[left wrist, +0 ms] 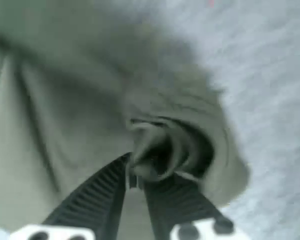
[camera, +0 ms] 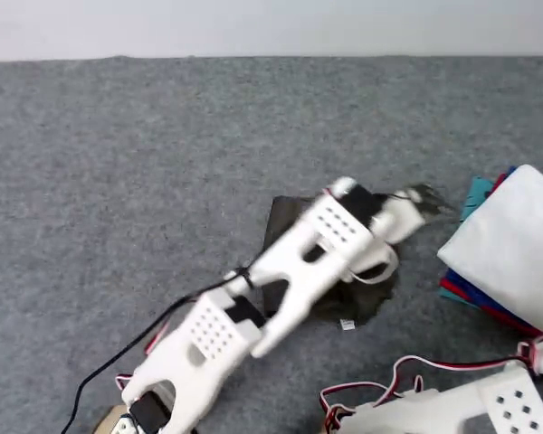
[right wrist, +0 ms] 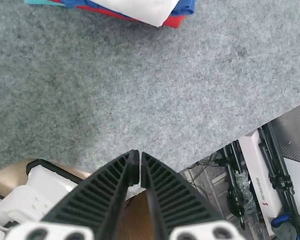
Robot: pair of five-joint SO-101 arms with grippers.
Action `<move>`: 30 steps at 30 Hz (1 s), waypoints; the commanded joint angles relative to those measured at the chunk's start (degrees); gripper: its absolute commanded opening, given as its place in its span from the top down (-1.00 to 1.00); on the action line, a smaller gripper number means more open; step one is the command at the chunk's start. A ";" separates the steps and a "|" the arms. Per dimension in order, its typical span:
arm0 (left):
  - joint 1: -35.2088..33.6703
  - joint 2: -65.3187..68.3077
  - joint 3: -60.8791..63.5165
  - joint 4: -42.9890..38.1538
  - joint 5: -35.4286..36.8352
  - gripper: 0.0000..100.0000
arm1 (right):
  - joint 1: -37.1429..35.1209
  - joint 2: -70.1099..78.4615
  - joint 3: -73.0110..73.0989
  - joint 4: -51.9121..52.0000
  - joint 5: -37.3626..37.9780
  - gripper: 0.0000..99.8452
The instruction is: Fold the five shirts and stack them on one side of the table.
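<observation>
Five shirts were counted on the table [camera: 118, 181]. Four lay in one stack [camera: 525, 271] at the right edge: one white shirt [camera: 511, 235], one blue shirt [right wrist: 186, 7], one red shirt [right wrist: 171, 21] and one teal shirt [camera: 476, 194]. One dark olive shirt [camera: 285, 217] lay near the middle. Two arms were recorded, one left arm [camera: 281, 280] and one right arm [camera: 462, 411]. Two grippers were recorded, one left gripper [left wrist: 135, 177] and one right gripper [right wrist: 140, 160].

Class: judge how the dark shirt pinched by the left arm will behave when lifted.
Probably floppy: the dark shirt bunches into folds at the fingers. Likely light, since one small pinch gathers it. It may drag on the fuzzy table cover.
</observation>
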 commanded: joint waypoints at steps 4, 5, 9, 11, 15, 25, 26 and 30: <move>6.24 -4.22 -8.66 2.20 3.25 0.97 | -0.04 -0.75 -0.44 1.89 0.26 0.98; 6.24 -5.45 -8.57 2.20 3.25 0.97 | -0.04 -0.75 -0.44 1.89 0.26 0.98; 3.34 -11.96 -5.23 2.20 3.25 0.97 | -0.04 -0.75 -0.44 1.89 0.26 0.98; 0.88 -14.86 -1.71 2.20 3.08 0.97 | -0.04 -0.75 -0.44 1.89 0.26 0.98; -5.01 -17.32 3.91 1.67 2.11 0.97 | -0.04 -0.75 -0.44 1.89 0.18 0.98; -20.66 -4.84 4.00 -8.44 1.67 0.97 | -0.13 -0.75 -0.44 1.89 0.18 0.98; -21.45 -3.34 4.00 -9.23 1.67 0.97 | -0.13 -0.75 -0.44 1.89 0.18 0.98; -22.86 1.05 4.00 -9.67 1.41 0.97 | -0.13 -0.75 -0.44 1.89 0.18 0.98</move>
